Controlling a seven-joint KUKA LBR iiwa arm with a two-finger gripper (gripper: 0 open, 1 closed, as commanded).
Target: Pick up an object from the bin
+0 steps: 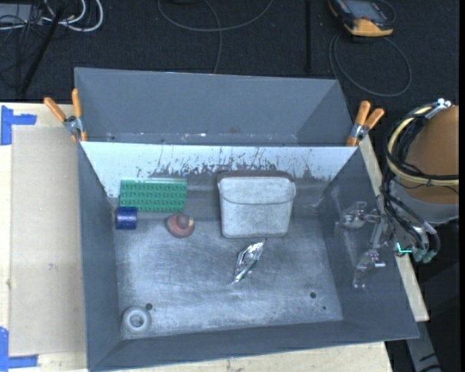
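My gripper (362,241) hangs over the bin's right slope, open, with nothing between its fingers. There is a crumpled silver foil piece (247,261) on the floor near the middle, well to the gripper's left. Behind the foil, against the back wall, stands a pale grey box-shaped tub (254,205).
Further left lie a small reddish-brown round thing (180,225), a green studded brick plate (153,195) and a blue cylinder (126,218). A grey ring (136,319) sits in the front left corner. The arm with its orange cover stands outside the right rim.
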